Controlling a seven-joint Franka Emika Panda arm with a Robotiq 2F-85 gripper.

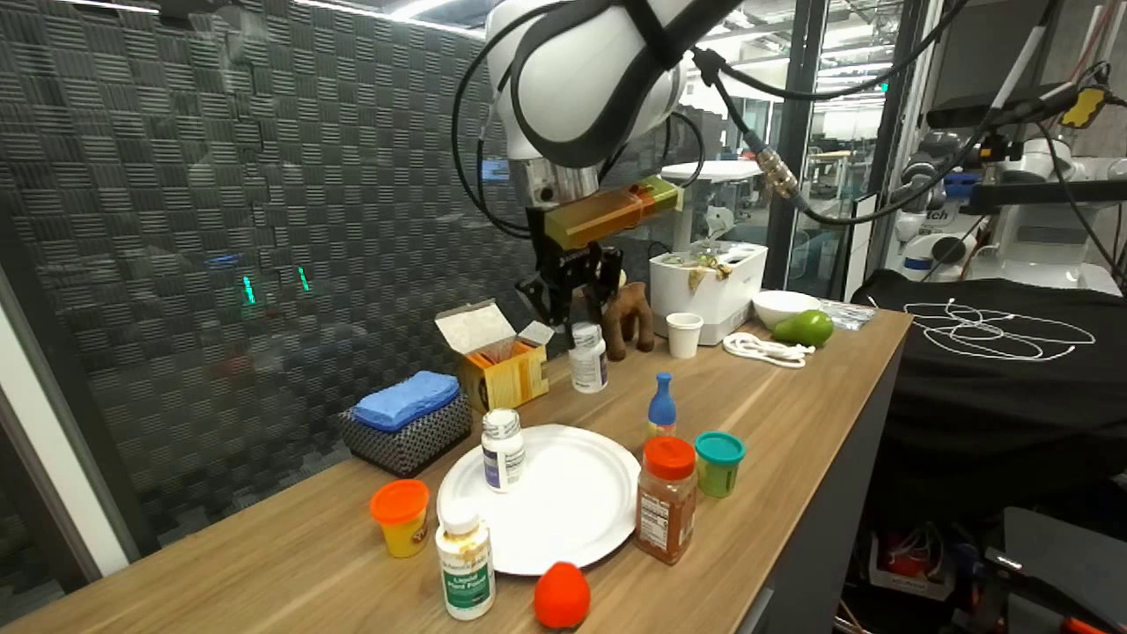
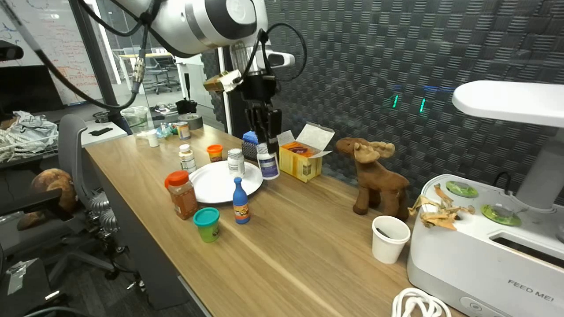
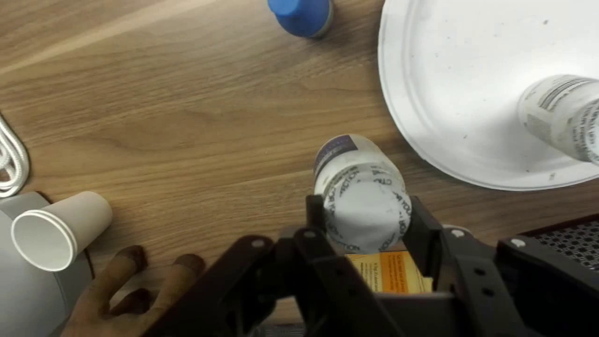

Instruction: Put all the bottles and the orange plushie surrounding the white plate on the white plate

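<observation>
My gripper [image 3: 366, 213] is shut on the cap of a white bottle [image 2: 269, 168], a finger at each side. That bottle leans slightly beside the white plate [image 1: 572, 519]; whether its base touches the table, I cannot tell. Upright on the plate stands another white bottle [image 1: 503, 458]. Around the plate are a green-labelled white bottle [image 1: 467, 577], a brown bottle [image 1: 665, 519] with a red lid, a slim blue bottle [image 2: 240, 200] and a teal-lidded green tub [image 2: 207, 225]. The orange plushie [image 1: 562, 597] sits at the plate's near edge in an exterior view.
A yellow tub [image 1: 403, 531] with an orange lid is beside the plate. Close to my gripper stands an opened yellow box [image 2: 304, 160], and a dark woven box [image 1: 409, 440] bears a blue cloth. A moose toy [image 2: 379, 180], paper cup [image 2: 390, 242] and white planter [image 2: 476, 264] stand farther along.
</observation>
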